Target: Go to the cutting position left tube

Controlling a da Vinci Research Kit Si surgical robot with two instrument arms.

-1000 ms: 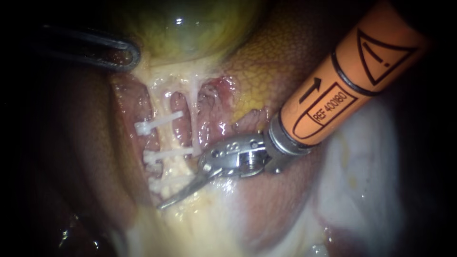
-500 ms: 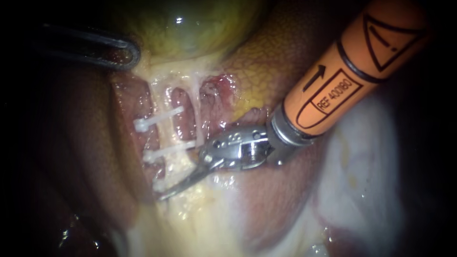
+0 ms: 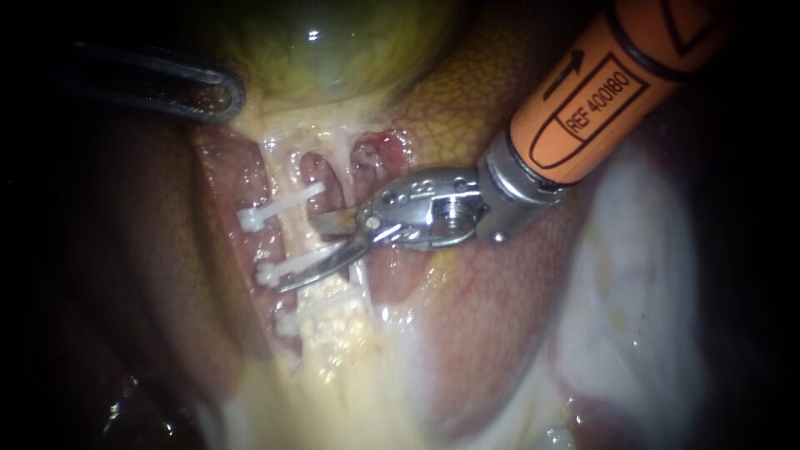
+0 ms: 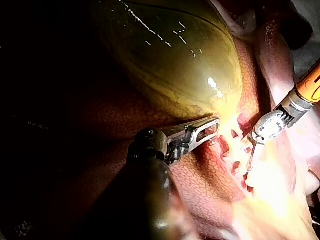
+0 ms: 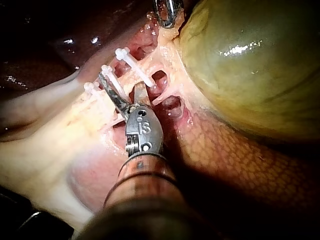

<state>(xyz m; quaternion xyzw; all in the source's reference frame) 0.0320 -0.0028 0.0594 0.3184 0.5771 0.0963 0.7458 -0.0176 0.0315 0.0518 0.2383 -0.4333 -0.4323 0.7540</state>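
Observation:
Two pale tubes run down from the green gallbladder [image 3: 333, 42]. The left tube [image 3: 293, 237] carries three white clips; the top clip [image 3: 275, 207] and the middle clip [image 3: 287, 268] are plain to see. My right instrument [image 3: 297, 255], on an orange shaft, holds its two blades open beside this tube, between those two clips. Its long lower blade lies across the middle clip. The right wrist view shows the same open blades [image 5: 120, 81] at the clipped tube. My left instrument [image 3: 221, 96] is shut on tissue at the gallbladder's neck [image 4: 212, 127].
The right tube [image 3: 357, 267] passes close under the blades' hinge. Brown mottled liver [image 3: 467, 108] lies behind the right instrument's shaft. Pale whitish tissue [image 3: 633, 275] fills the right side, and yellow fatty tissue [image 3: 333, 350] lies below the clips.
My right instrument has risen from beside the lowest clip to the stretch between the top and middle clips. The left instrument has stayed put.

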